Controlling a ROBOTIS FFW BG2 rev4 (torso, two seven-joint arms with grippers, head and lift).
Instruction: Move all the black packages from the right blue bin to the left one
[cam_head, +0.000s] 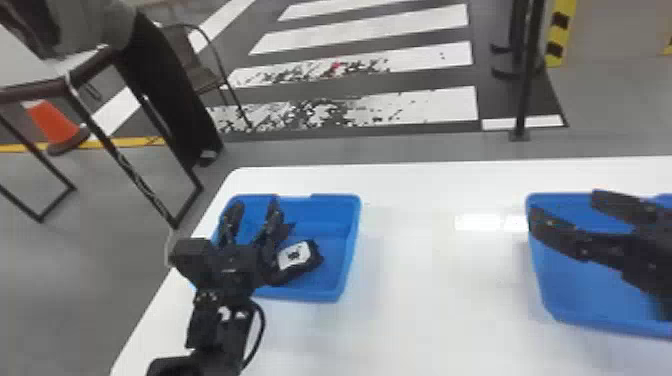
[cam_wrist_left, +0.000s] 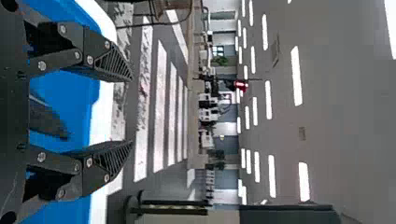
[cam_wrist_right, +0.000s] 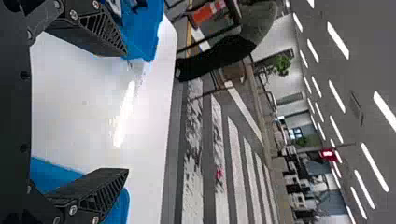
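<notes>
- As my job is to fill the left bin, the blue plastic bin on the left (cam_head: 347, 250), it helps that one black package with a white label (cam_head: 295, 255) lies inside it.
- That makes at least one in the right place. A dark, pointy bit (cam_head: 285, 230) next to it may be another package, but I can't tell.
- My left hand, black with two flat fingers (cam_head: 253, 207), is over that bin. Its fingers are partly apart and pinch nothing.
- My right hand, black and two-fingered too (cam_head: 565, 205), is over the blue plastic bin on the right (cam_head: 600, 325), fingers apart, with no package between them.
- Both bins sit on the white worktop (cam_head: 440, 280), well apart.
- My right arm hides some of the right bin, so I can't say how many are left, or if I'm done.
</notes>
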